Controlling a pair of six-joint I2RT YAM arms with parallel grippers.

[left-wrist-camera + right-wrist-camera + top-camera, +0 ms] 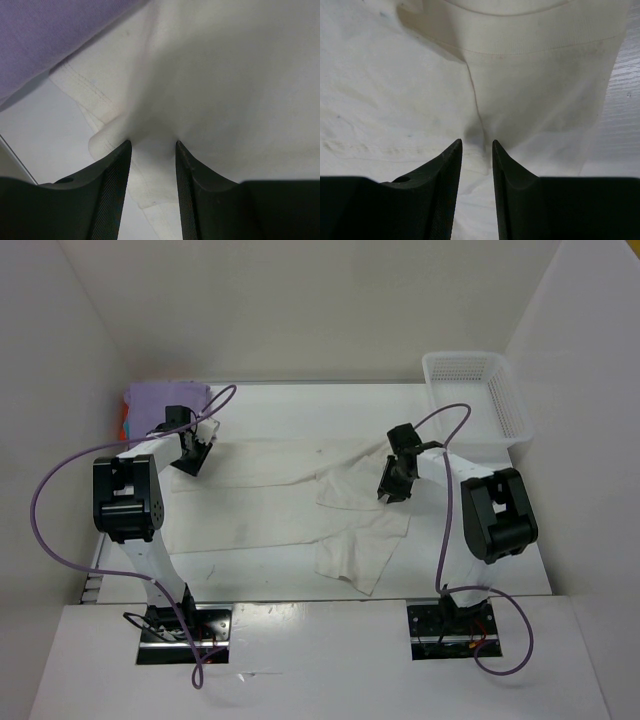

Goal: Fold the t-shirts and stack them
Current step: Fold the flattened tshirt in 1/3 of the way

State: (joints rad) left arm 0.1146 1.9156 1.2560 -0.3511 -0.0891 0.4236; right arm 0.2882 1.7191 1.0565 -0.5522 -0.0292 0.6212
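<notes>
SHIRT: off-white t-shirt (pixel 262 492) part-spread mid-table, creased, right side doubled over | GRIP: left gripper (pixel 192 462) open over its left edge beside lavender t-shirt (pixel 160 398); right gripper (pixel 392 490) open above a central fold | SETTING: white table (pixel 300 405), mesh basket (pixel 478 390) far right, plain white walls

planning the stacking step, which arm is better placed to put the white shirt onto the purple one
Left, probably: the left gripper is open over the off-white t-shirt beside the lavender t-shirt; the right gripper is open over it mid-table.

arms (pixel 128 498): black-and-white | cables (pixel 36 498): purple | jaws: black, ribbed inner faces
</notes>
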